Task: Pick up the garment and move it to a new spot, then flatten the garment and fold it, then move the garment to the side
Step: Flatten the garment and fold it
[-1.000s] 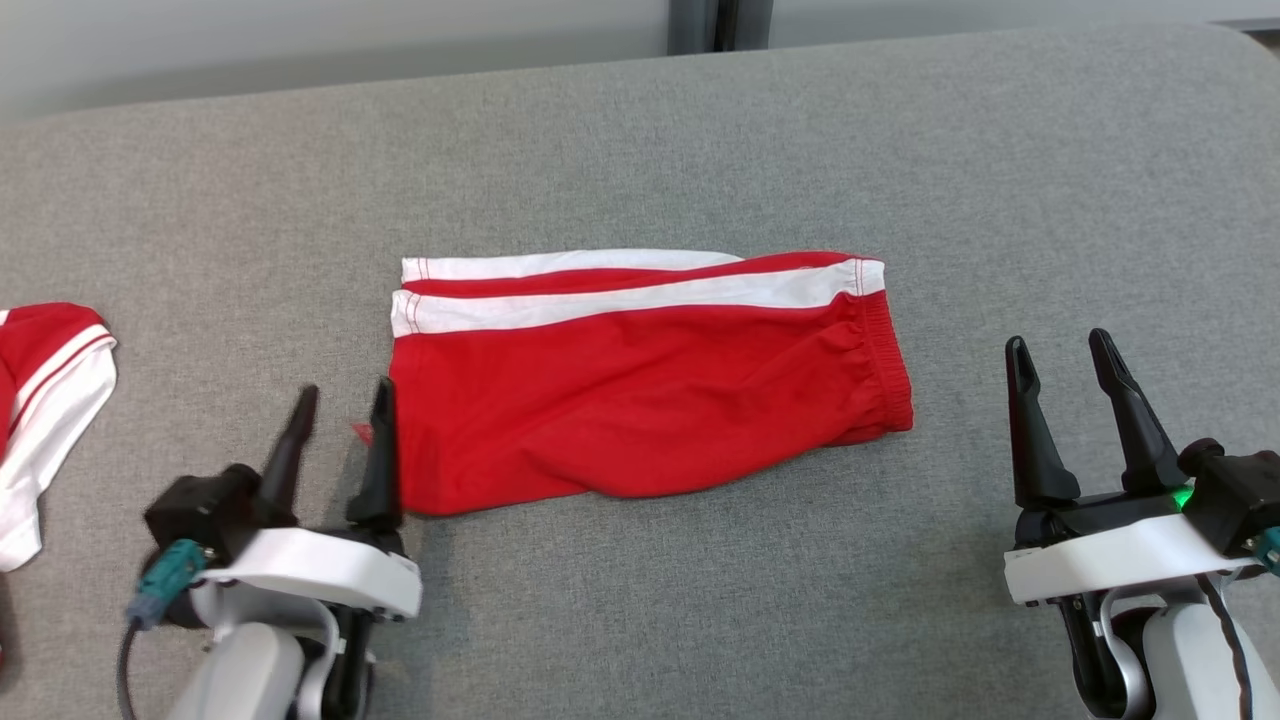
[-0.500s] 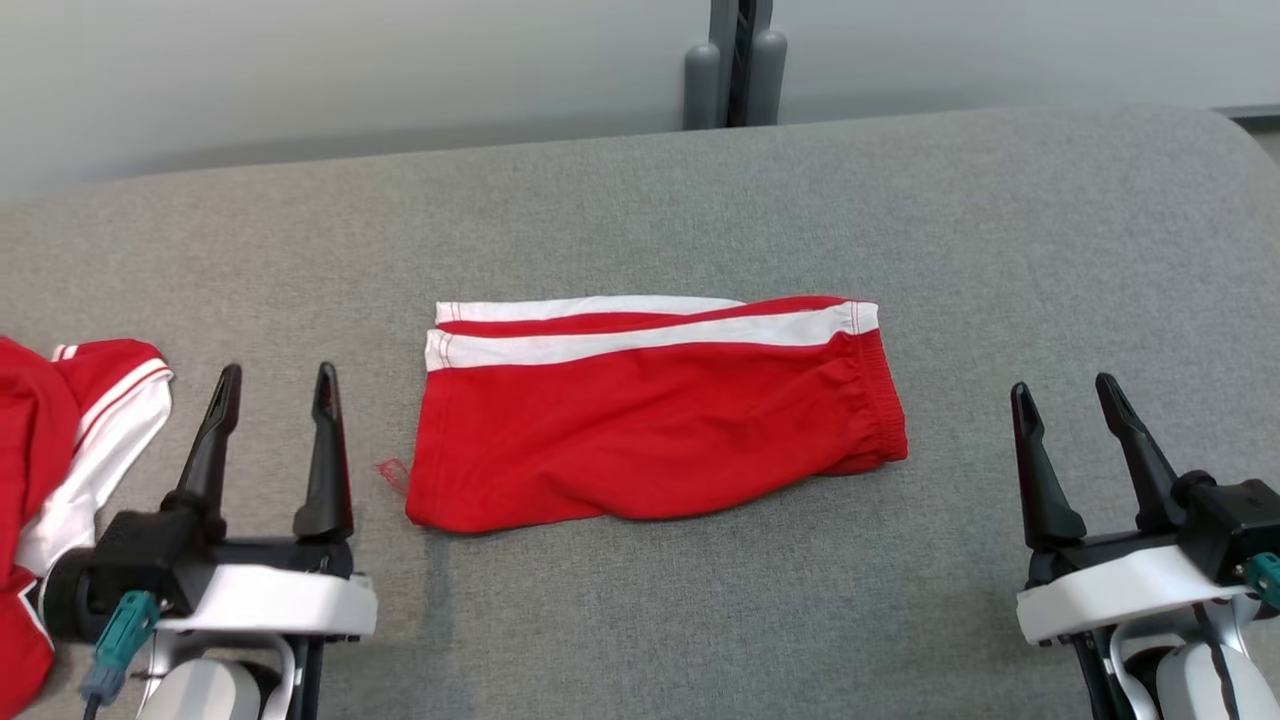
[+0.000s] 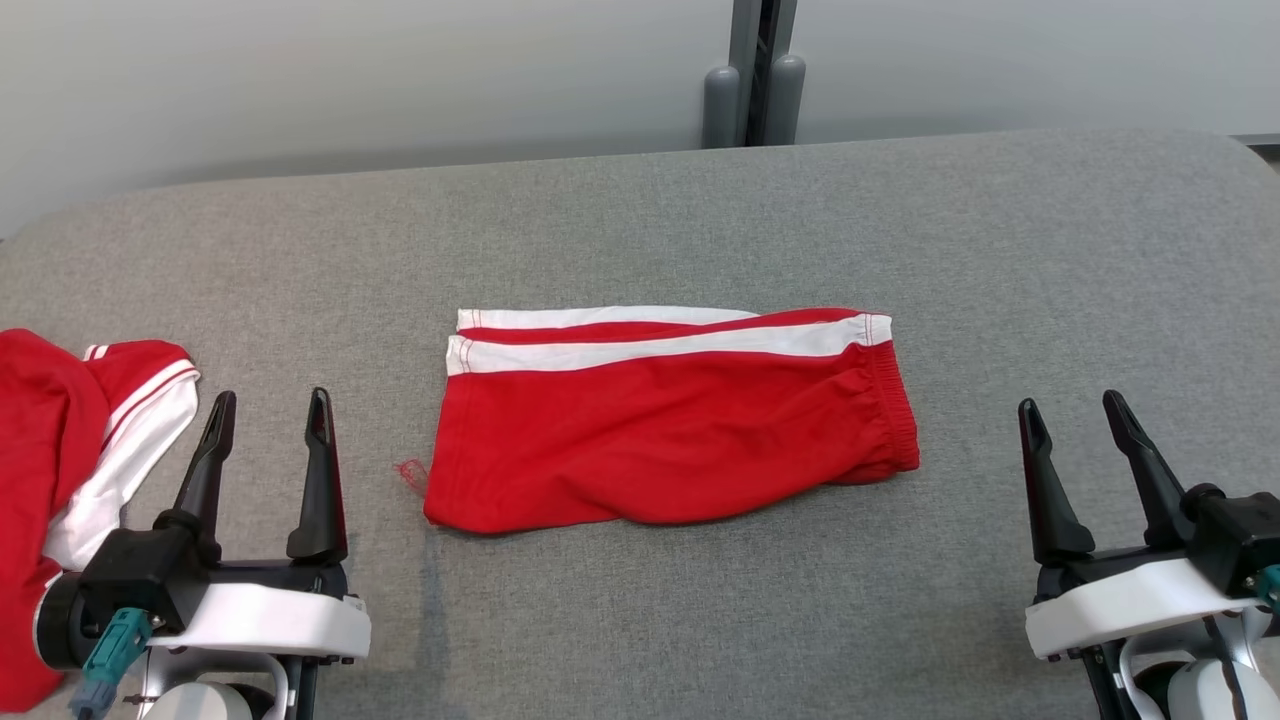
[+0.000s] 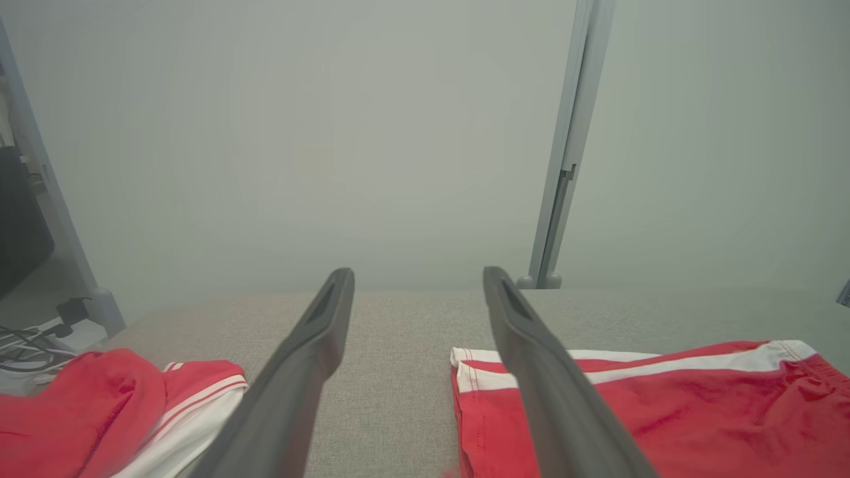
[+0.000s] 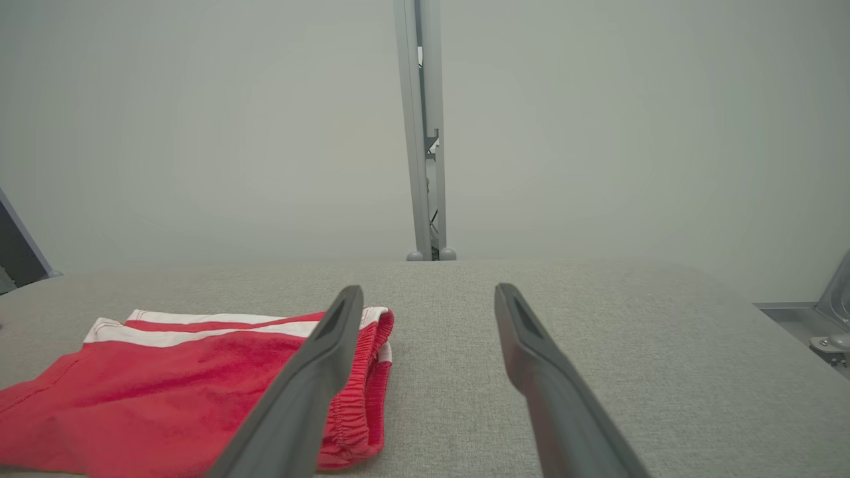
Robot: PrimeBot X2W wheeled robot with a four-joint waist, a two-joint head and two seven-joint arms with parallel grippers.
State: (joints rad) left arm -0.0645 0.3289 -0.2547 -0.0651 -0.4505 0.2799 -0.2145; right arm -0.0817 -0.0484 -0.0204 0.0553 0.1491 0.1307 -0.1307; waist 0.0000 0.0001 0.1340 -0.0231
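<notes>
At the far left a second red-and-white piece [image 3: 60, 470] is seen heaped. The left gripper [image 3: 272, 400] is held with fingers apart and empty, near the folded garment [image 3: 670, 440], which lies flat at the middle of the grey surface [image 3: 640, 220]. Folding is judged done, with the move to the side left. The right gripper [image 3: 1070, 402] is likewise spread and empty, well apart from the waistband. Since a second ago, the left gripper has been drawn leftward from the hem, and the camera has been tilted up.
</notes>
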